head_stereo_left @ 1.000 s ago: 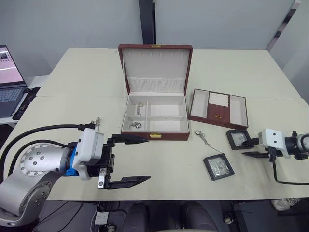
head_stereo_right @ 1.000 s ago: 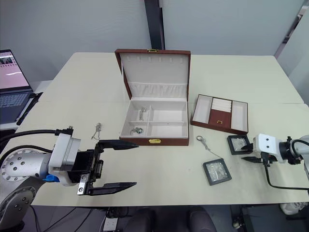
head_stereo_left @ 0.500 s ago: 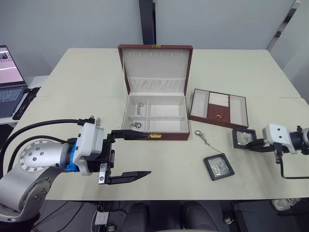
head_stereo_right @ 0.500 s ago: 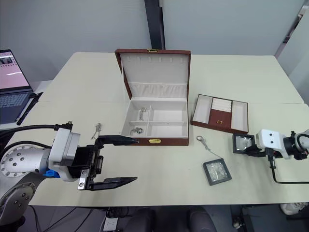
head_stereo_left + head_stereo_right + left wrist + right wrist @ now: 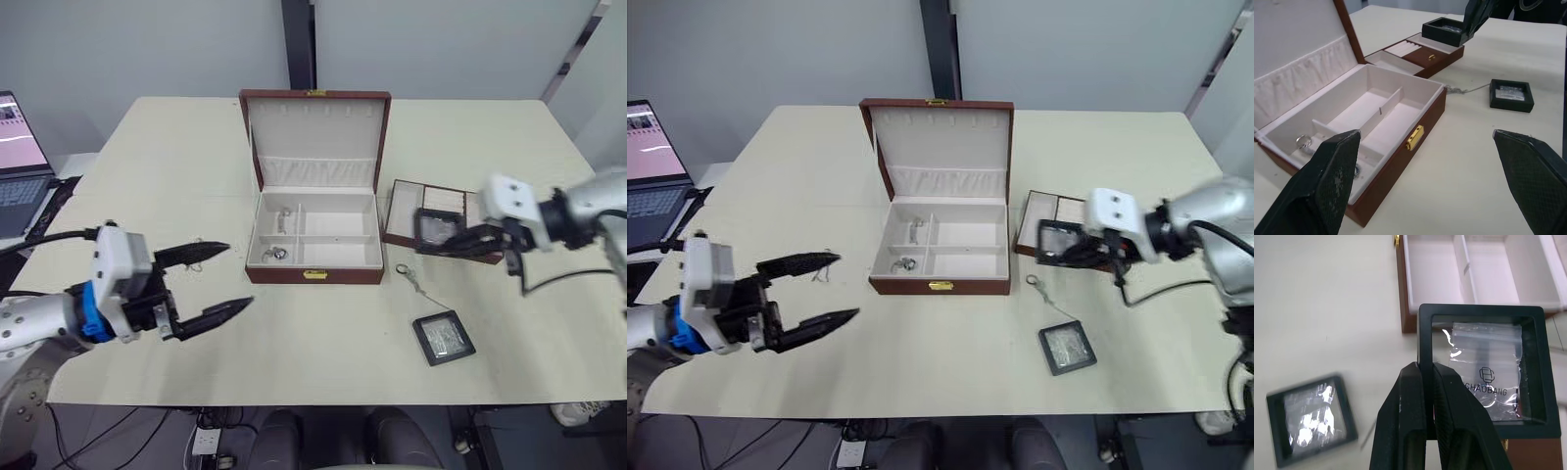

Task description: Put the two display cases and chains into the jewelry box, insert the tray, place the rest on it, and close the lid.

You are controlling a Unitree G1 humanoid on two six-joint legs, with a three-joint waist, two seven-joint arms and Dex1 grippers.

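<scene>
- The only writing you can read is "CHAOBANG", printed under a small logo on the clear bag inside the held display case [image 5: 1484, 377].
- Your right gripper [image 5: 1422, 377] pinches that case by its black frame edge, lifted over the tray [image 5: 480, 211], just right of the jewelry box [image 5: 315, 257].
- A second ago this case lay on the table [image 5: 323, 343] further right of the box, past the tray; your right arm has since carried it up and inward.
- The other display case [image 5: 443, 337] lies flat in front of the box and to its right, unmoved.
- A chain [image 5: 413, 281] lies between that case and the box.
- The box stands open, lid [image 5: 315, 137] upright, small silvery pieces [image 5: 277, 252] in its left compartments.
- Your left gripper [image 5: 206, 284] hangs with fingers spread wide, holding nothing, now further left of the box than before.
</scene>
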